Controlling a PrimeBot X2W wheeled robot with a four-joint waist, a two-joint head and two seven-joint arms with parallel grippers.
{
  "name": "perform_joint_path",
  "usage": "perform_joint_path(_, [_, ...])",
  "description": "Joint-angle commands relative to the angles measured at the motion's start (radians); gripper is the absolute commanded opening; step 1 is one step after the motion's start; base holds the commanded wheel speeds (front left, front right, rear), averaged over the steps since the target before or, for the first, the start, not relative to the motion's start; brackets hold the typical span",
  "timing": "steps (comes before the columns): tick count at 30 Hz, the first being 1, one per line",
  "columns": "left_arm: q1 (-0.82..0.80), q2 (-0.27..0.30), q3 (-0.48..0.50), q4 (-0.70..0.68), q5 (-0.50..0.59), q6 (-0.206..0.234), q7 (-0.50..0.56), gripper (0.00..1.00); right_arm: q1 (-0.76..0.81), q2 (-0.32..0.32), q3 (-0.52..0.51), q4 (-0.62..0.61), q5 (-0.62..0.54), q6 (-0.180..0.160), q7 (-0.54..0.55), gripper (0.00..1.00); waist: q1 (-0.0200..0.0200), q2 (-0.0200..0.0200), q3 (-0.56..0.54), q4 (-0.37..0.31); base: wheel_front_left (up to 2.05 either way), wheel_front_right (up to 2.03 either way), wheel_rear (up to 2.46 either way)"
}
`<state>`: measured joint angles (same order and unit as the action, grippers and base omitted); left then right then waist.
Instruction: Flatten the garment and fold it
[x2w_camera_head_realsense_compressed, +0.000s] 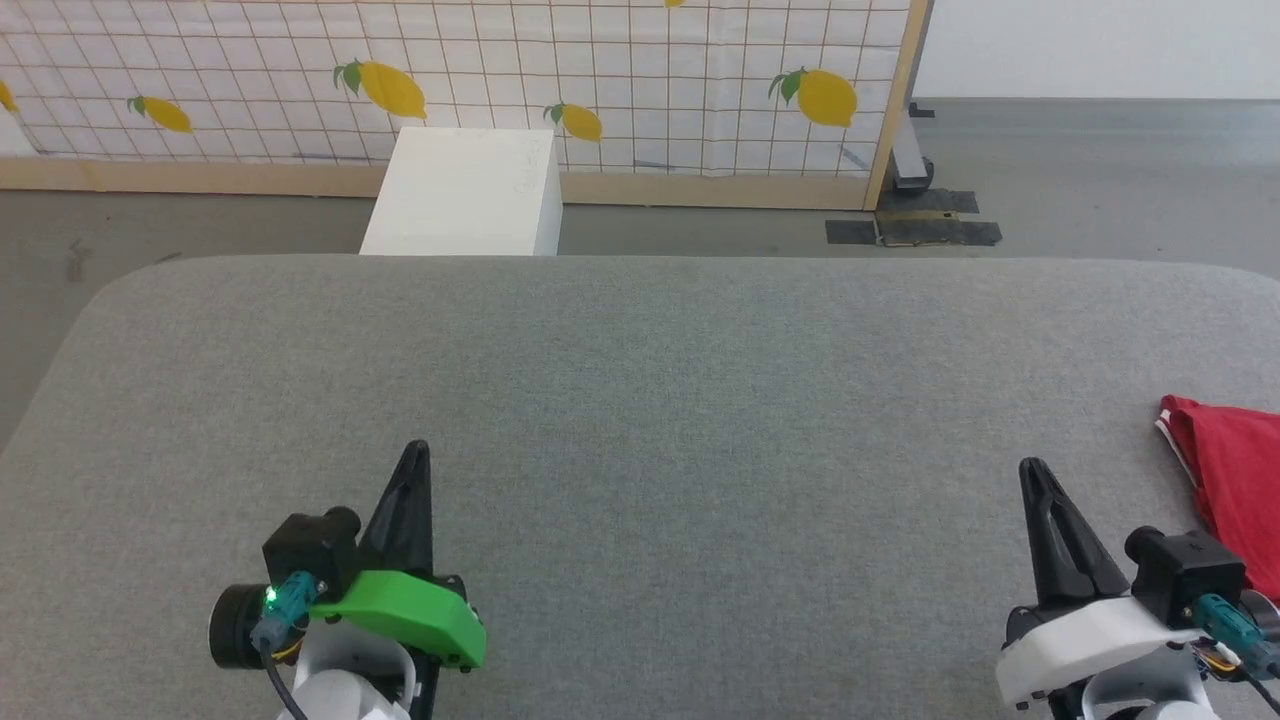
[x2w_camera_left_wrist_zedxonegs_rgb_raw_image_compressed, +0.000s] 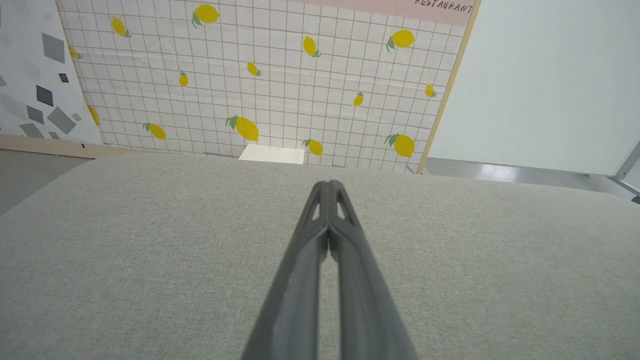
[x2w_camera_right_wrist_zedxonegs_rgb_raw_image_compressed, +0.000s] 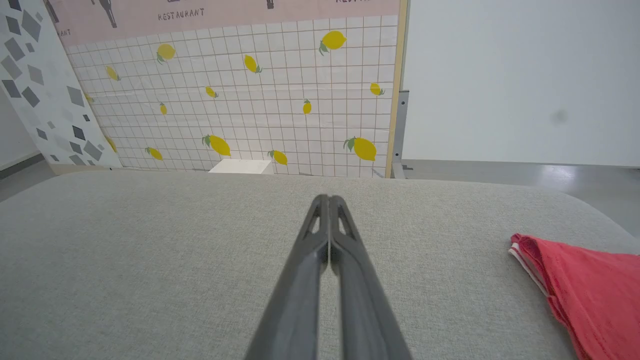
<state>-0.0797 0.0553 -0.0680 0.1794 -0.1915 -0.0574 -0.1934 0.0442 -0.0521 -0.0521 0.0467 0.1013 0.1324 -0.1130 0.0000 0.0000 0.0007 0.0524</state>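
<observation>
Dark and pressed tip to tip, the right gripper (x2w_camera_right_wrist_zedxonegs_rgb_raw_image_compressed: 328, 202) is clenched on nothing. Its two long fingers are held well above the grey woven cover of the table (x2w_camera_head_realsense_compressed: 640, 380) and point straight away from the robot. The forearm behind it looks level and untwisted, in what seems to be a rest pose.

Off to this gripper's right, apart from it, lies the garment (x2w_camera_head_realsense_compressed: 1235, 480). One corner of the red cloth is in the picture, edged with red-and-white striped trim (x2w_camera_right_wrist_zedxonegs_rgb_raw_image_compressed: 522, 255) on the side nearest the fingers. The remainder runs past the frame edge, so its full lie, sleeves and any print cannot be judged.

Well across to the left, the left gripper (x2w_camera_head_realsense_compressed: 416, 465) takes the same pose, likewise clamped shut and empty. It lies parallel to the right one, with bare table between the two.

I'd judge the shirt to be a light, limp, slightly slick knit. It should drape and bunch rather than hold a shape, and slide easily over the cover if dragged. The best hold is probably the trimmed edge closest to the right gripper, where the doubled seam gives the fingers something firm to pinch. For that the gripper would need to open, swing right and dip to the surface. Catching several layers could bring the cloth up in a wad.

Beyond the fingertips, past the table's far edge, stand a white box (x2w_camera_head_realsense_compressed: 465, 190) and a lemon-printed screen (x2w_camera_head_realsense_compressed: 640, 60).
</observation>
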Motion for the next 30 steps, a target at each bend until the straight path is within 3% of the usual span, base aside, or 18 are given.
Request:
perform_joint_path(1, [0.019,-0.001,0.006,-0.009,0.019,0.008,0.008,0.0,-0.01,0.001,0.004,-0.007,-0.011,0.0,0.005,0.0,0.0,0.0,0.0,-0.001,0.0,0.0,0.0])
perform_joint_path(30, [0.038,-0.003,0.026,-0.063,0.073,0.024,0.066,0.0,-0.021,0.001,0.019,-0.02,-0.04,-0.001,0.039,0.0,0.0,0.0,0.0,-0.017,0.0,0.0,0.0])
